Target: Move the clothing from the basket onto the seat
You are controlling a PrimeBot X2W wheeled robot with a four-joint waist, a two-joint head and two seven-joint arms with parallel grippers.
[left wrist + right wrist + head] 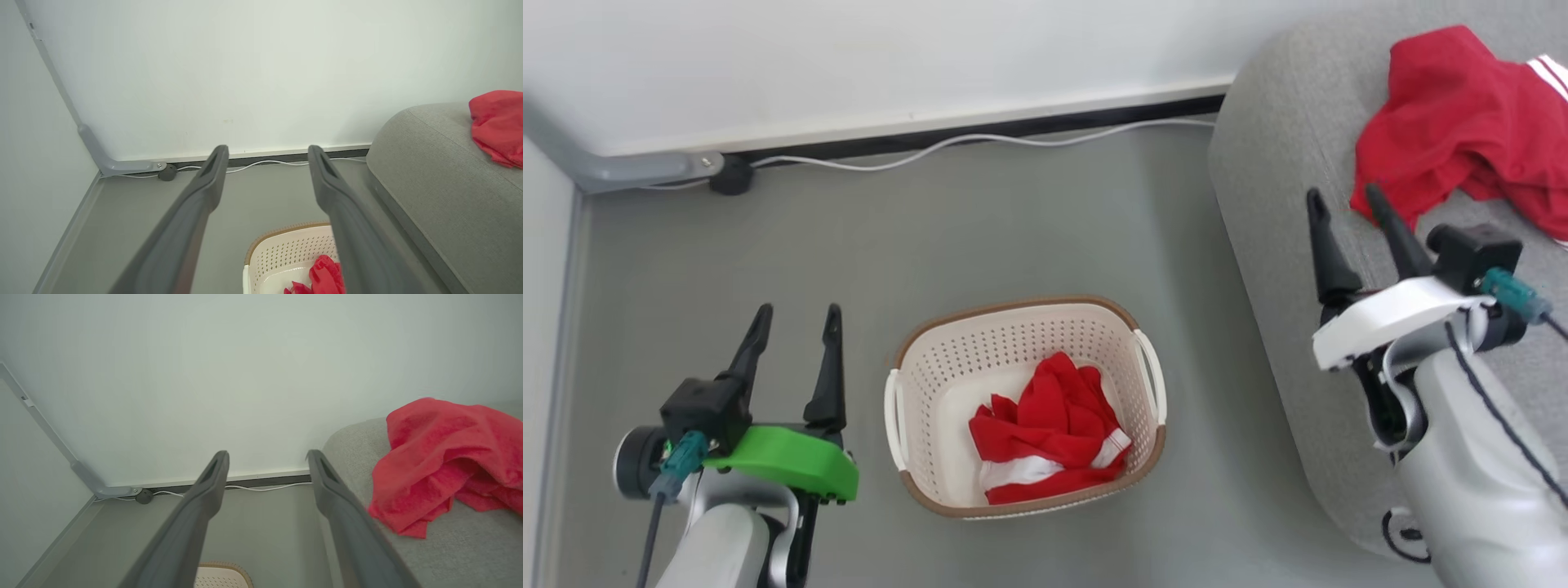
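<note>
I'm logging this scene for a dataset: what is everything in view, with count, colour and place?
garment in basket: one, red with white bands, crumpled inside
garment on seat: one, red with white trim, upper right
basket: one, cream with brown rim, on the floor, centre
seat: one, light grey, right
cable: one, white, along the wall's foot
floor: one, grey
left gripper: one, dark jaws open, green mount, left of the basket
right gripper: one, dark jaws open, white mount, over the seat

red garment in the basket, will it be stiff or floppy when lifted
Probably floppy: the garment lies crumpled in folds, so it should sag from a pinch. Likely light, being thin cloth; the basket may barely shift.
</note>
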